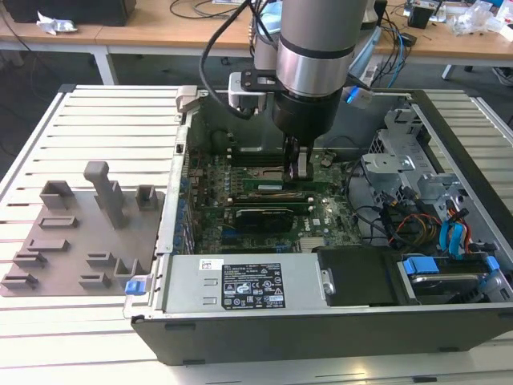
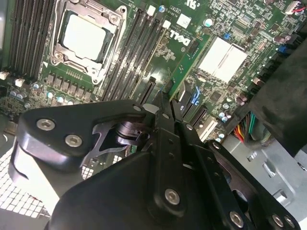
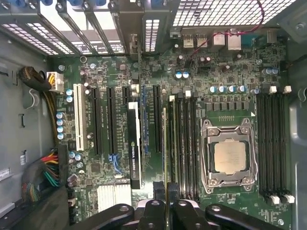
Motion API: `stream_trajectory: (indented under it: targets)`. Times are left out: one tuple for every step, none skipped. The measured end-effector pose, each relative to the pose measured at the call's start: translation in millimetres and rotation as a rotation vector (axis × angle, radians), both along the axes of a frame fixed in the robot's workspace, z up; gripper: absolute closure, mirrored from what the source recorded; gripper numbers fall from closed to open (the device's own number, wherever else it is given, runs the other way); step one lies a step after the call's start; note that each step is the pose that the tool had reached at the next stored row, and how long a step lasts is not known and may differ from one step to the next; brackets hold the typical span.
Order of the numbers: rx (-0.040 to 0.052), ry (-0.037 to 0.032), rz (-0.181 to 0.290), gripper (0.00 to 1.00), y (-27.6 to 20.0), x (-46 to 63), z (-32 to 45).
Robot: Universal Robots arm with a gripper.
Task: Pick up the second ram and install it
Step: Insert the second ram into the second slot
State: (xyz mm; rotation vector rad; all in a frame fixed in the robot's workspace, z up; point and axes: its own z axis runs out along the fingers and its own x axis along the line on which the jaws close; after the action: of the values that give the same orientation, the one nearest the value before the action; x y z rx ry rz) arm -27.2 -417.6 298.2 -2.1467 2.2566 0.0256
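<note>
- Pick-up is looking done: the tool (image 3: 165,205) is clamping the second ram (image 3: 165,153), with fingers closing on both flat faces.
- Install is looking underway but not confirmed. The stick is standing edge-on along the memory slots (image 3: 184,143), just beside the CPU socket (image 3: 229,155), and is running parallel to them.
- Seating depth and latch state cannot be told.
- In the exterior view the tool (image 1: 298,164) is reaching down inside the open case (image 1: 321,337), well apart from the grey holder blocks (image 1: 108,200) sitting on the tabletop (image 1: 96,120).
</note>
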Motion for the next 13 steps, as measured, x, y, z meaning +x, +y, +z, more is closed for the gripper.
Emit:
stream_trajectory:
  targets:
    - [-0.0001, 0.0, 0.0, 0.87, 0.0, 0.1, -1.7]
    - [0.0, -0.0001, 0.0, 0.87, 0.1, 0.1, -3.7]
    - [-0.0001, 0.0, 0.0, 0.87, 0.1, 0.1, -4.8]
    - [0.0, -0.0001, 0.0, 0.87, 0.1, 0.2, -5.7]
    - [0.0, -0.0001, 0.0, 0.87, 0.1, 0.2, -6.7]
    - [0.0001, -0.0001, 0.0, 0.87, 0.1, 0.2, -7.5]
    - [0.0, 0.0, 0.0, 0.87, 0.1, 0.2, -8.7]
    - [0.0, 0.0, 0.0, 0.87, 0.1, 0.2, -9.4]
    - [0.0, -0.0001, 0.0, 0.87, 0.1, 0.2, -10.2]
    - [-0.0001, 0.0, 0.0, 0.87, 0.1, 0.2, -11.5]
    - [-0.0001, -0.0001, 0.0, 0.87, 1.2, 0.2, -13.4]
    - [0.0, -0.0001, 0.0, 0.87, 3.2, 0.2, -14.8]
    - [-0.0001, -0.0001, 0.0, 0.87, 8.4, 0.2, -15.8]
